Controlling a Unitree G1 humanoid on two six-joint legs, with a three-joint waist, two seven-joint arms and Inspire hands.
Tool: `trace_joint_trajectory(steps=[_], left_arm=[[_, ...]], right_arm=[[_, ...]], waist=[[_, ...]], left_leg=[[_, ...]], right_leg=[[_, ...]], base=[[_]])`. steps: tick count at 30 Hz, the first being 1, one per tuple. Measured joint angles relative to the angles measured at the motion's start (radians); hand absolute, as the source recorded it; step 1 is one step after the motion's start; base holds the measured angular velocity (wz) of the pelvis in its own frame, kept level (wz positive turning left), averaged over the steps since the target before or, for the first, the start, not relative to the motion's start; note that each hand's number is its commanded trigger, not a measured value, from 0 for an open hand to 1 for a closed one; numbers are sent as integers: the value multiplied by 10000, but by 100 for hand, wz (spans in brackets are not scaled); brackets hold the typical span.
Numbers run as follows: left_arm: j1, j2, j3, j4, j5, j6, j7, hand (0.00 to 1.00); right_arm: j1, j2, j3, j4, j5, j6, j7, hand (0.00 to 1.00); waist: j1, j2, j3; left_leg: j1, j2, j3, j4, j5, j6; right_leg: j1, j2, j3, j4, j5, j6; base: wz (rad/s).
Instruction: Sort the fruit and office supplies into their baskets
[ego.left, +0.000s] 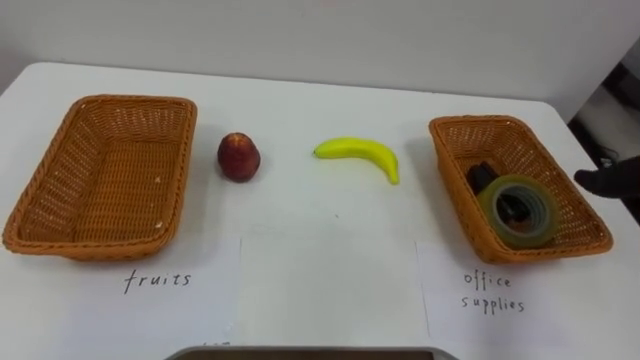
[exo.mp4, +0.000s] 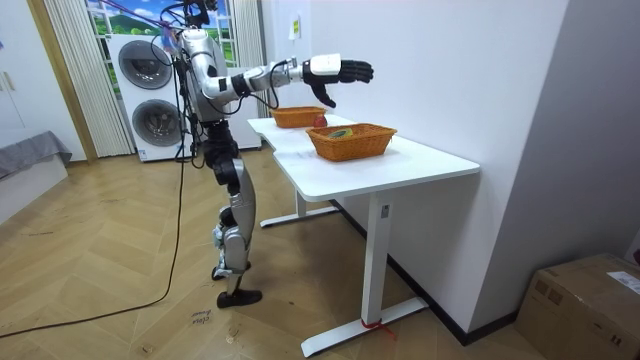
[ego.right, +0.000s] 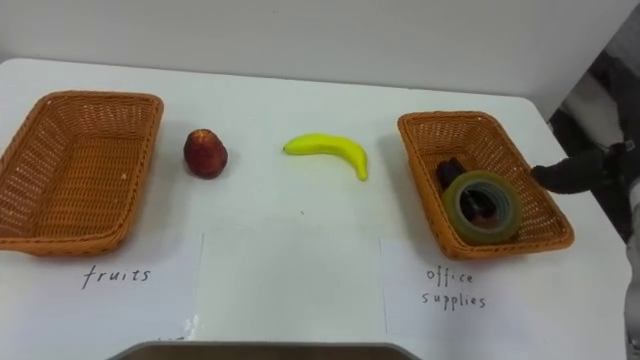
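A red apple (ego.left: 239, 157) and a yellow banana (ego.left: 362, 152) lie on the white table (ego.left: 320, 230) between two wicker baskets. The left basket (ego.left: 60, 235), labelled fruits, holds nothing. The right basket (ego.left: 455, 185), labelled office supplies, holds a greenish tape roll (ego.left: 545, 222) and a dark item (ego.left: 480, 177) behind it. My right hand (ego.left: 610, 180) hovers just past the right basket's outer rim, raised above the table, fingers relaxed and holding nothing. In the room view, that hand (exo.mp4: 345, 71) is stretched out above the baskets.
Paper labels lie at the table's near edge, one before each basket (ego.left: 157, 280) (ego.left: 492, 292). I stand at the long side of the table (exo.mp4: 400, 165). Washing machines (exo.mp4: 150, 90) stand behind me, and a wall runs along the far side.
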Motion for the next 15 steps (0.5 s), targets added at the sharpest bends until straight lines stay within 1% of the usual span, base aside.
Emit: trace_joint_trajectory(steps=[2,6,9,11,15], left_arm=[[-53,-8,135,27,3,5,-41,0],[-278,-1,121,115,-18,13,-118,0],[-318,24,-70,95,-484,10,-90,0],[-406,18,-132,111,-624,7,-119,0],[-497,16,-83,125,-791,11,-110,0]], right_arm=[[-3,0,-1,-229,-22,0,-102,0],[-75,-1,4,-515,17,0,-353,0],[-431,-26,344,-529,132,13,-781,0],[-623,-37,411,-532,228,13,-809,0],[-1191,-39,428,-601,765,88,-891,0]], waist=[[38,-1,-1],[34,-16,-10],[-10,-28,5],[-28,-23,14],[44,3,32]], left_leg=[[-39,0,15,-2,0,0],[-144,-1,12,18,1,2],[-146,-18,9,50,2,3],[-165,-31,-74,50,2,2],[-164,-12,-123,9,2,2]], right_leg=[[-41,-4,-10,13,0,-1],[-96,-12,-10,28,0,0],[-87,-21,-116,88,1,0],[-85,-46,-265,84,1,0],[-66,-59,-330,86,0,1]], base=[[0],[0],[0],[6],[3]])
